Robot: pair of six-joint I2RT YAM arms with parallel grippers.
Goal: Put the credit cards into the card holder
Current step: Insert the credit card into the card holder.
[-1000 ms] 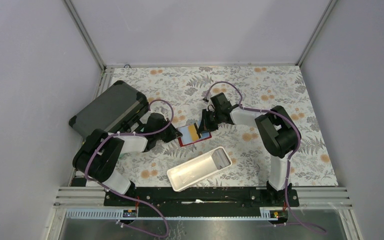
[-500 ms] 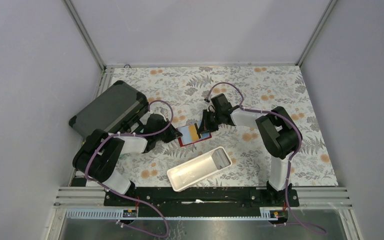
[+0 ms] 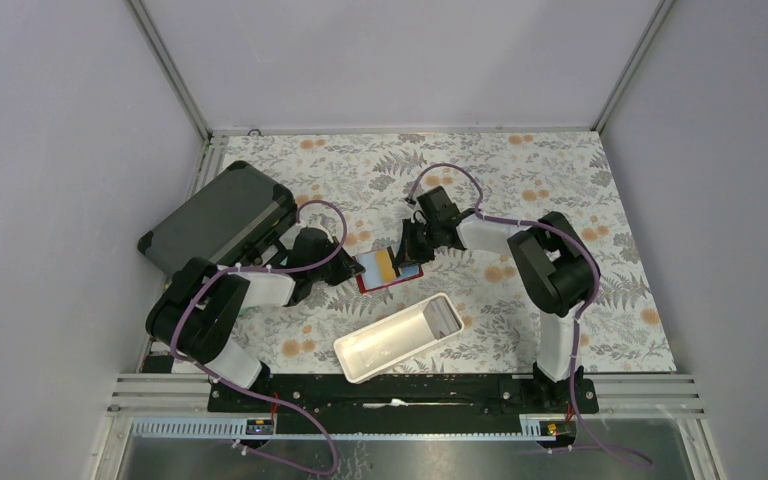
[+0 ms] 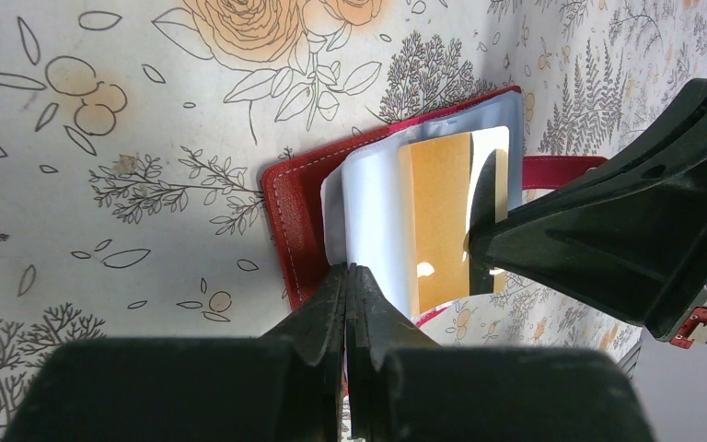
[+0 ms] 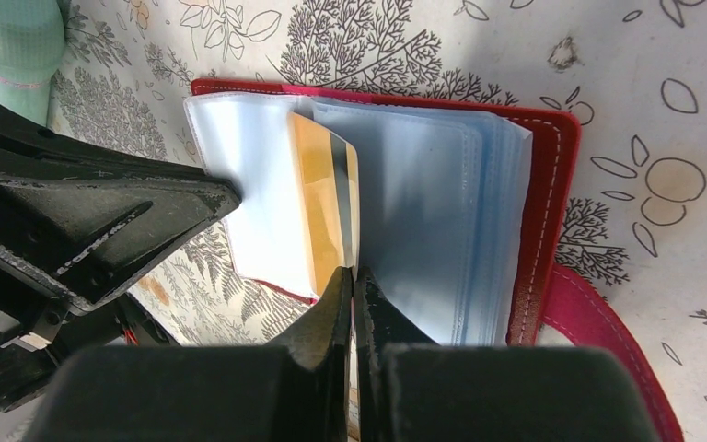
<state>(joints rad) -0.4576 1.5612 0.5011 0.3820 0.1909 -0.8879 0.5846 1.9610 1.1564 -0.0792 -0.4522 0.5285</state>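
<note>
A small red leather-like folding card holder (image 5: 552, 184) lies open on the floral tablecloth (image 4: 101, 138) between the left gripper (image 4: 350, 276) and the right gripper (image 5: 352, 276). The wrist and overhead views show its clear plastic sleeves (image 5: 423, 203) and a yellow-brown credit card (image 5: 318, 198) among them. Each gripper's fingers are pressed together at the sleeve edges, and whether either pinches anything is hidden. Only the overhead view shows a long white tray (image 3: 400, 338) nearby.
</note>
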